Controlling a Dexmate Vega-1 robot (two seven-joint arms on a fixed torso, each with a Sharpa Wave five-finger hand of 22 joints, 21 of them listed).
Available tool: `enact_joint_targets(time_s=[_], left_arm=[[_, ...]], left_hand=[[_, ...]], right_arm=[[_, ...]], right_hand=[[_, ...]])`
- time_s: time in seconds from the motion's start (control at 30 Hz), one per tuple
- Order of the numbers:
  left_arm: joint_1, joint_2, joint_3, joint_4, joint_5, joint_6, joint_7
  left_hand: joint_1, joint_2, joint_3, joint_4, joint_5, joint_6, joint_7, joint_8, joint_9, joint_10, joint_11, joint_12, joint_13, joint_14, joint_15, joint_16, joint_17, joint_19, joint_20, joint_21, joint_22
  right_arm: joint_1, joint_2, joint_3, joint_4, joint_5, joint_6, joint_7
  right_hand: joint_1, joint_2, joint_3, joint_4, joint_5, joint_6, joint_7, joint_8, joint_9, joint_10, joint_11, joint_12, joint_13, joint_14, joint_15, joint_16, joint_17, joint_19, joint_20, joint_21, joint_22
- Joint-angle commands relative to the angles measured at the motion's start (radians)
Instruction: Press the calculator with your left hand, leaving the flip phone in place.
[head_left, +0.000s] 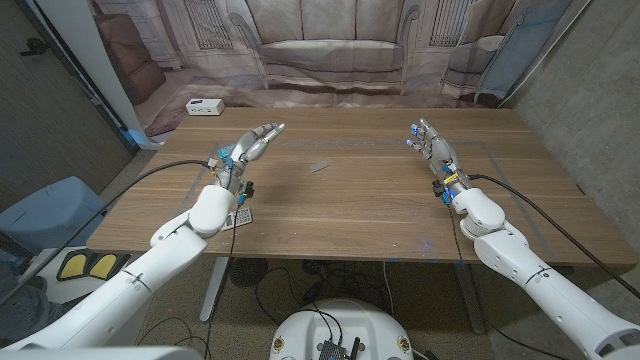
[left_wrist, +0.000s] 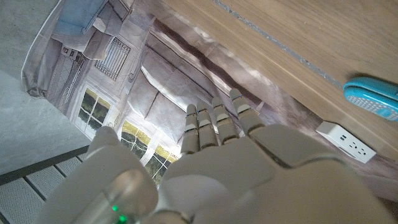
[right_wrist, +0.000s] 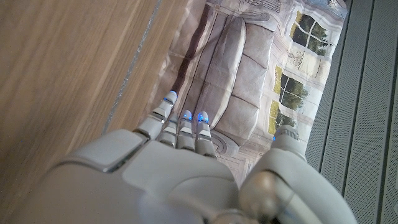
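So, the left hand (head_left: 252, 146) was over the left part of the wooden table (head_left: 380, 215), fingers stretched out straight, side by side, with nothing in them. It was well above the wood, not touching it. In the left wrist view a light blue device, which I took for the flip phone, lay flat on the table just off that hand's outer side, apart from the fingers (left_wrist: 214, 124) and close to the table's left edge. At the table's far left corner sat a white power strip (left_wrist: 348, 142). A small grey thing (head_left: 320, 166) lay on the wood off the left hand's inner side, well apart from it. It may have been a flat plate or card, but it was too small to be sure. The right hand (head_left: 431, 142) was up near the table's far edge, also holding nothing, fingers extended and only slightly spread, and it stood well apart from both the grey thing and the left hand. Between the two hands ran a wide stretch of bare wood with just that grey thing on it. Behind the far edge hung a printed backdrop (head_left: 330, 50) showing a sofa.
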Motion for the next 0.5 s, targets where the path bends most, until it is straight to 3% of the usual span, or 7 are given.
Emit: enact_joint_targets(time_s=[0.03,0.27,0.5], left_arm=[[-0.103,-0.051,0.045,0.123,-0.107,-0.105,-0.102],[-0.136,-0.078,0.059,0.158,-0.166,-0.101,-0.138],[-0.188,-0.118,0.073,0.269,-0.354,-0.143,-0.320]], left_hand=[[-0.010,-0.003,-0.003,0.001,0.002,-0.008,0.003,0.001,0.002,-0.005,0.011,-0.004,0.001,-0.009,0.007,-0.003,0.003,0.002,-0.009,0.004,0.003],[-0.012,-0.003,-0.004,0.001,0.002,-0.012,0.004,0.002,0.002,-0.009,0.013,-0.004,0.001,-0.013,0.009,-0.003,0.003,0.001,-0.011,0.004,0.002],[-0.015,-0.003,-0.007,0.002,0.003,-0.035,0.014,-0.001,0.002,-0.026,0.029,-0.008,0.000,-0.026,0.017,-0.005,0.003,-0.006,-0.020,0.002,0.002]], right_arm=[[0.011,0.010,-0.001,0.010,0.000,-0.002,-0.002],[0.017,0.011,0.000,0.021,0.008,-0.012,0.000],[0.016,0.001,-0.003,0.020,0.004,-0.023,0.001]], right_hand=[[0.007,0.000,0.000,-0.004,0.000,-0.008,0.000,0.000,0.003,-0.008,-0.003,-0.004,0.004,-0.002,0.007,-0.003,-0.001,-0.007,0.000,-0.003,0.002],[0.006,0.001,0.000,-0.003,0.000,-0.008,0.000,-0.001,0.003,-0.007,-0.001,-0.004,0.004,-0.003,0.008,-0.004,0.000,-0.008,0.001,-0.003,0.002],[0.007,0.003,0.000,-0.003,0.001,-0.010,-0.001,-0.002,0.003,-0.009,-0.002,-0.005,0.004,-0.005,0.008,-0.004,0.000,-0.009,0.002,-0.004,0.002]])
